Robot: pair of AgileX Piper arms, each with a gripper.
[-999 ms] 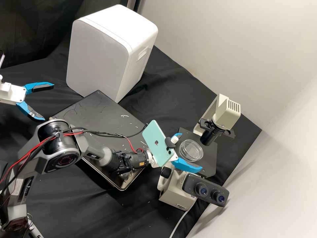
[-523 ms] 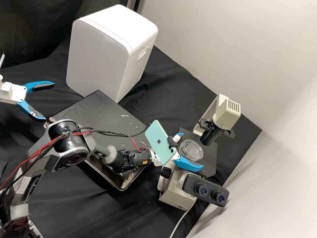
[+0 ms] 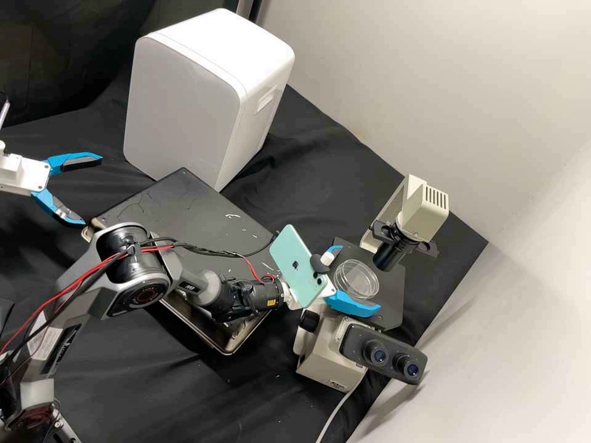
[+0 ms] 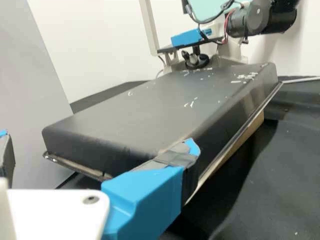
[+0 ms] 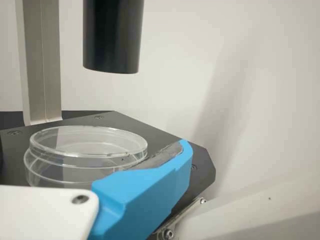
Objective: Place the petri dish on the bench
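Clear petri dish (image 5: 85, 150) on stage (image 3: 394, 301), between parted fingers of right gripper (image 3: 354, 282)

Clock: read on the high view, 12 toward the far wall.
Box (image 3: 203, 92): on the bench (image 3: 308, 166), at 12 of the tray (image 3: 184, 215), just beside its far corner.
Microscope (image 3: 335, 351): at 4 of the tray, just beside it.
Eyepieces (image 3: 388, 360): at 5 of the stage (image 3: 394, 301).
Dish (image 3: 363, 274): on the stage, at 8 of the lens tube (image 3: 389, 253).
Right gripper (image 3: 353, 282): over the stage, reaching in from 9, fingers at 10 and 6 of the dish, dish between.
Left gripper (image 3: 89, 189): at 9 of the tray, well apart from the dish.
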